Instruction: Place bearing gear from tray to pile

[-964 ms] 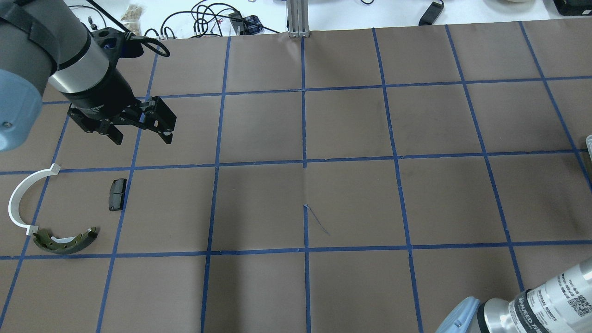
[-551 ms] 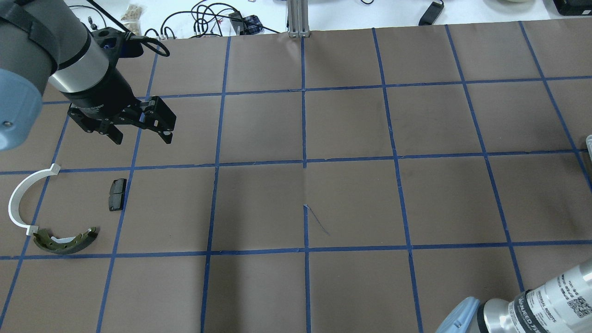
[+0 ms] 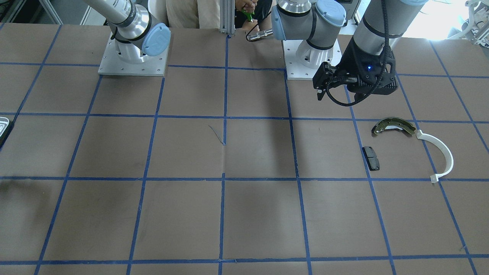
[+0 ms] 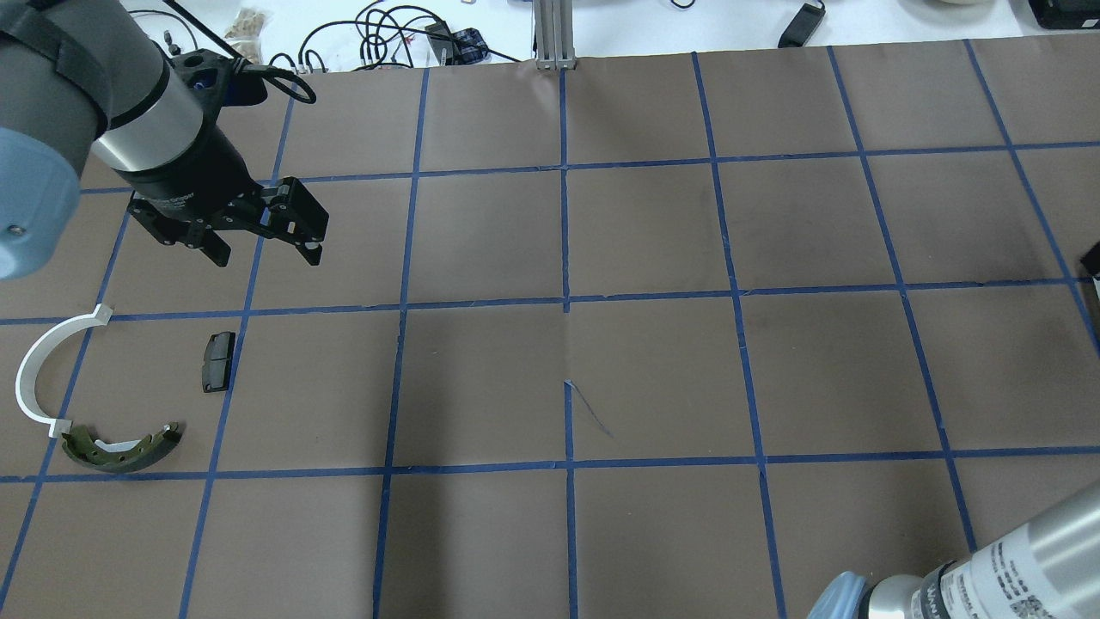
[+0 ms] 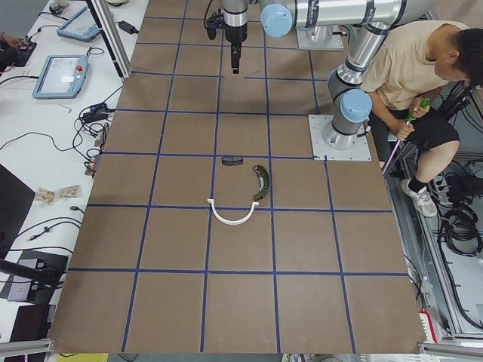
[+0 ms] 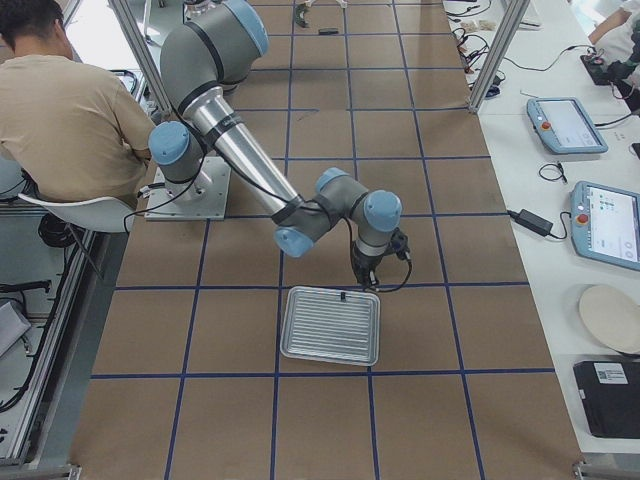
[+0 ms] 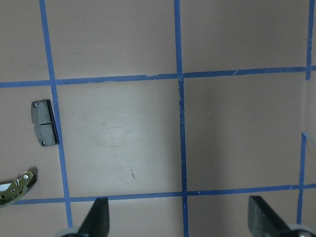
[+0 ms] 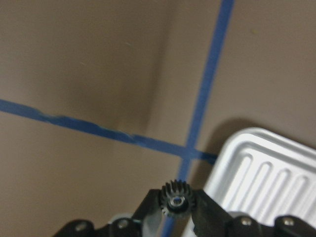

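My right gripper (image 8: pixel 176 203) is shut on a small black toothed bearing gear (image 8: pixel 176 196) and holds it above the brown mat, beside the rounded corner of the ribbed silvery tray (image 8: pixel 266 168). In the exterior right view the tray (image 6: pixel 330 325) lies just in front of that gripper (image 6: pixel 366 284). The pile lies on the far side of the table: a bronze-and-grey brake shoe (image 4: pixel 120 447), a white plastic arc (image 4: pixel 39 370) and a small black pad (image 4: pixel 218 361). My left gripper (image 4: pixel 266 256) hangs open and empty above the mat, beyond the pile.
The table is covered with brown paper marked by a grid of blue tape. An aluminium post (image 4: pixel 554 34) stands at the far edge, with cables (image 4: pixel 387 30) behind it. A person (image 5: pixel 423 75) sits behind the robot's bases.
The right arm has shifted at the overhead view's lower right, and a dark shape now covers the tray edge at the right border. The left arm has barely moved.
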